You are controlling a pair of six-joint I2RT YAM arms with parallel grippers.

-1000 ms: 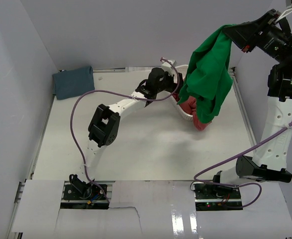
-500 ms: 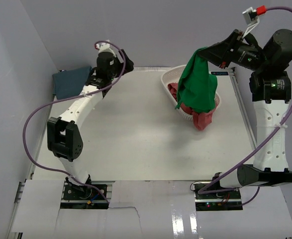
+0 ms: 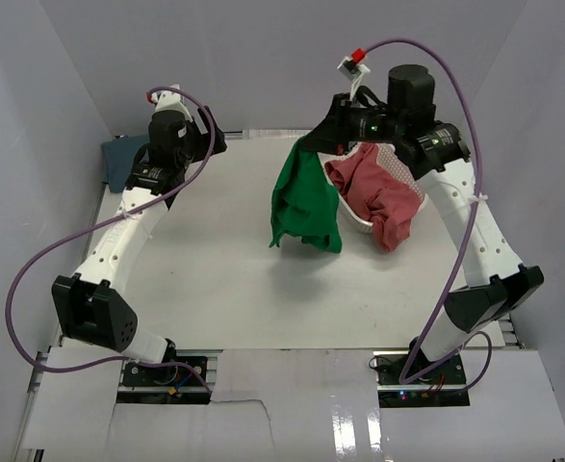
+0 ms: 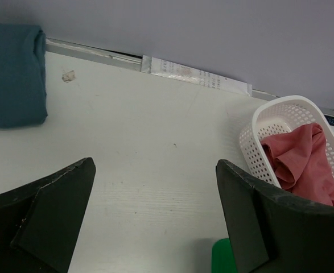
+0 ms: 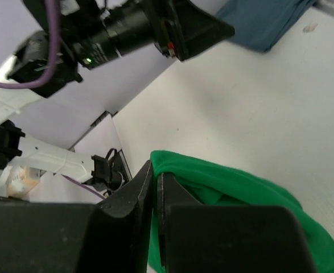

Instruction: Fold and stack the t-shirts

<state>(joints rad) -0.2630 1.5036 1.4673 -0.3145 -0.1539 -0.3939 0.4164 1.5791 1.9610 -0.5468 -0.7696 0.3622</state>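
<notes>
My right gripper (image 3: 311, 144) is shut on an edge of the bright green t-shirt (image 3: 304, 207) and holds it hanging above the table, left of the basket. In the right wrist view the green cloth (image 5: 240, 193) is pinched between the closed jaws at my right gripper (image 5: 155, 173). The pinkish red t-shirt (image 3: 378, 197) lies in the white lattice basket (image 3: 414, 197) and spills over its near rim. The slate blue t-shirt (image 3: 116, 162) lies folded at the far left corner, also in the left wrist view (image 4: 10, 74). My left gripper (image 3: 191, 144) is open and empty, high near it.
The white basket (image 4: 269, 122) stands at the far right of the table. White walls close in the table on the left, back and right. A metal rail (image 4: 127, 57) runs along the back edge.
My right arm swung left and carried the green t-shirt out from over the basket to above the table's middle. My left arm pulled back from the basket to the far left corner.
</notes>
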